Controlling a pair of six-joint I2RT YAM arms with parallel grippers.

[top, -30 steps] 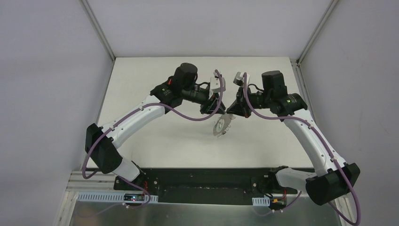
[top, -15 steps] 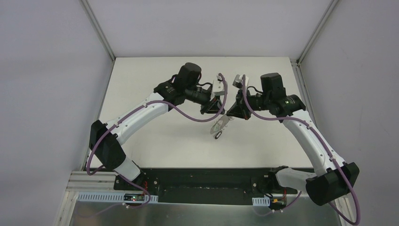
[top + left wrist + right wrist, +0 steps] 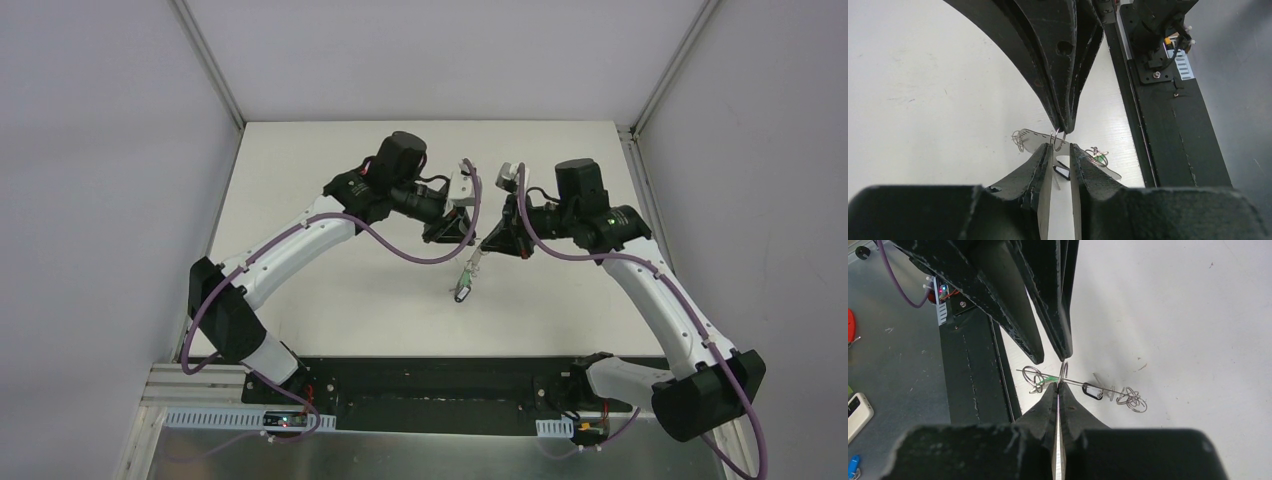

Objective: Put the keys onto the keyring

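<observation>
The keyring (image 3: pixel 466 278) hangs edge-on above the white table between the two arms. My right gripper (image 3: pixel 1058 385) is shut on a small wire loop (image 3: pixel 1063 370) at the keyring's rim (image 3: pixel 1108 388). A green key (image 3: pixel 1049 380) and a black tag (image 3: pixel 1091 391) hang on the hoop, with a cluster of small loops (image 3: pixel 1132 400) at its far end. My left gripper (image 3: pixel 1060 148) faces the right one tip to tip. Its jaws stand a narrow gap apart, with that same loop (image 3: pixel 1058 139) just off one fingertip. The green key (image 3: pixel 1102 159) and black tag (image 3: pixel 1062 172) show below.
The black base rail (image 3: pixel 430 375) runs along the table's near edge. The two wrists (image 3: pixel 440 205) (image 3: pixel 545 215) sit close together over the table's middle. Grey walls enclose the table (image 3: pixel 330 300) on three sides.
The keyring has turned from face-on to edge-on in the top view. The left gripper has stayed close to the right gripper's tip, which stayed shut.
</observation>
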